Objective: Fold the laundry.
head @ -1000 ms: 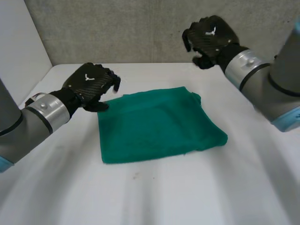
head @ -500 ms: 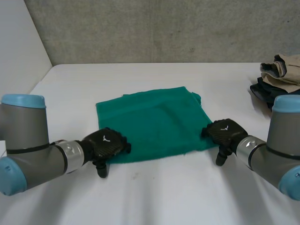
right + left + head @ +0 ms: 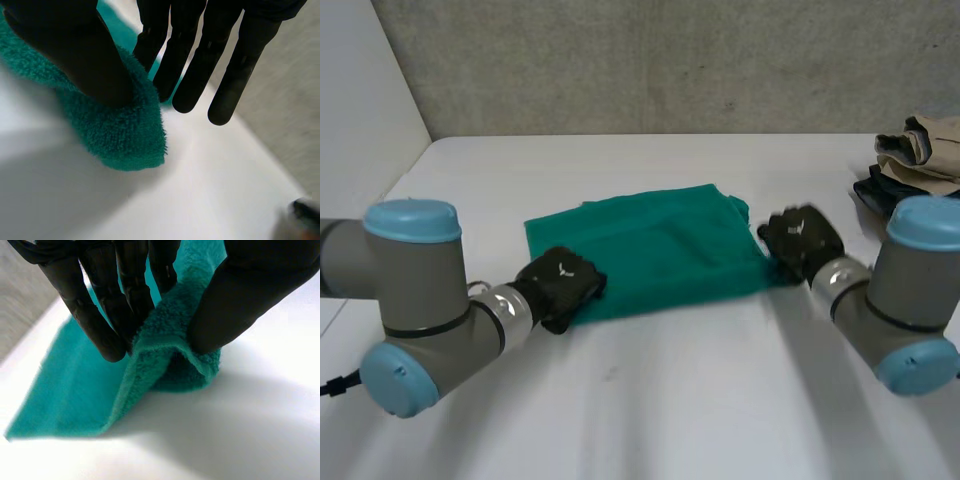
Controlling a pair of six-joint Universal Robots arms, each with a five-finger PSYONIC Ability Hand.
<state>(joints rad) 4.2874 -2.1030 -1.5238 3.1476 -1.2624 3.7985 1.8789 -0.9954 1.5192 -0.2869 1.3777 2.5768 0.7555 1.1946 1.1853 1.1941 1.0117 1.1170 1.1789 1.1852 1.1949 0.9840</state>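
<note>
— Firstly, the near side: what is on the table?

— Nearest the camera, bare white surface. Just beyond it, the left hand sits at the near left corner of the green towel.

— State of that hand?

— Closed on the cloth. In the left wrist view its fingers and thumb press from opposite sides on a raised fold of towel at that corner. The fold stands off the table, and the cloth beyond it lies flat.

— And the right hand?

— At the near right corner, a little farther back than the left. In the right wrist view the thumb bears down on top of the corner and the nearest finger meets the cloth from the other side, so the corner is pinched. The remaining fingers are straight and clear of the towel.

— Position of the towel itself?

— Mid-table, between the two hands, a folded rectangle running away from them towards the back.

— Anything farther out?

— A pile of clothes, beige over dark items, at the far right of the table, well apart from the towel. Behind everything stands a grey wall.
</note>
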